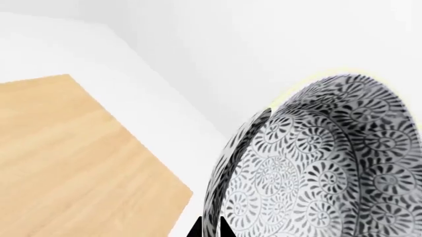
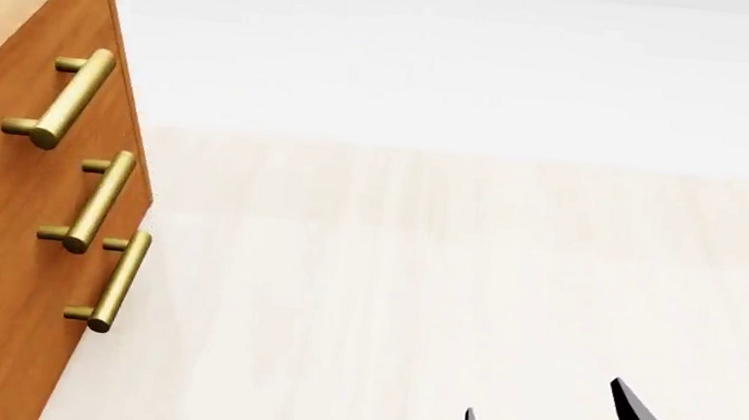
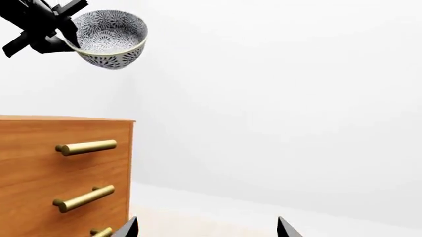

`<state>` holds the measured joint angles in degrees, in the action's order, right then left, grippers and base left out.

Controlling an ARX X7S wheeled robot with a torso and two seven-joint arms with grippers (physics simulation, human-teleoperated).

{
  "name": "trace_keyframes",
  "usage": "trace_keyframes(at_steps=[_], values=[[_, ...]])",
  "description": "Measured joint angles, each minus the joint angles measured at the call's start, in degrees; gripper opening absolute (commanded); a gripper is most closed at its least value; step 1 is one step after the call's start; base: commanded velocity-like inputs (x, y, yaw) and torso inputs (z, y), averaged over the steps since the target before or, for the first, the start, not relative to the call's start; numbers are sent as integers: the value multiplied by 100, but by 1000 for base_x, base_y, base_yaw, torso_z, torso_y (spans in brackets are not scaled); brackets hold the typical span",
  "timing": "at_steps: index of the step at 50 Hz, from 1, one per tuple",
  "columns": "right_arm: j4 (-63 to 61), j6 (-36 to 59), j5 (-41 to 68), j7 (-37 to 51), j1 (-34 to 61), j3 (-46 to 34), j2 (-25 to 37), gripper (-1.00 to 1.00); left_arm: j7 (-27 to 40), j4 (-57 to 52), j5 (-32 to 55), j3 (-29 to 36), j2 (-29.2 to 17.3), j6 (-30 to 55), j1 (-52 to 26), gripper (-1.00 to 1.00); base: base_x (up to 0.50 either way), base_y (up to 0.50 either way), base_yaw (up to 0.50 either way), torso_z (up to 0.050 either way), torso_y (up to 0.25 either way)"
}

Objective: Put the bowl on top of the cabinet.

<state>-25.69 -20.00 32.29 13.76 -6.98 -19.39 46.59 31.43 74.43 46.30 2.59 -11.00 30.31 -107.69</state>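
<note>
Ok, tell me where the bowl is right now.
In the right wrist view the bowl hangs in the air, held at its rim by the left gripper, above the cabinet, near its top's edge.

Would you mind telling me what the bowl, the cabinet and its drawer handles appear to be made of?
The bowl, held at its rim by the left claw, looks like glazed ceramic: a dense grey-black floral print with a pale rim. The cabinet looks like wood: orange-brown fronts and a lighter top with visible grain. The handles look like brushed brass, being golden bars with a soft sheen. As renders, these are appearances only.

Bright, even, sharp renders, faint shadows
</note>
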Motion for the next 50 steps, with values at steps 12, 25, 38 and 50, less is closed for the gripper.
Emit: trace_keyframes(at_steps=[12, 25, 38, 50], values=[[50, -69, -16, -7, -64, 16, -22, 100, 706, 58, -459, -894, 10, -259, 36, -100, 0, 0, 0, 0, 0], [169, -218, 13, -58, -163, 49, -61, 100, 1501, 5, -752, -1594, -31, -627, 106, -100, 0, 0, 0, 0, 1], [256, -287, 39, -110, -188, 47, -102, 100, 2513, -590, -830, -1924, -117, -602, 377, -100, 0, 0, 0, 1, 0], [326, -351, 52, -155, -212, 48, -137, 100, 3124, -905, -878, -2035, -172, -507, 404, -100, 0, 0, 0, 0, 1]])
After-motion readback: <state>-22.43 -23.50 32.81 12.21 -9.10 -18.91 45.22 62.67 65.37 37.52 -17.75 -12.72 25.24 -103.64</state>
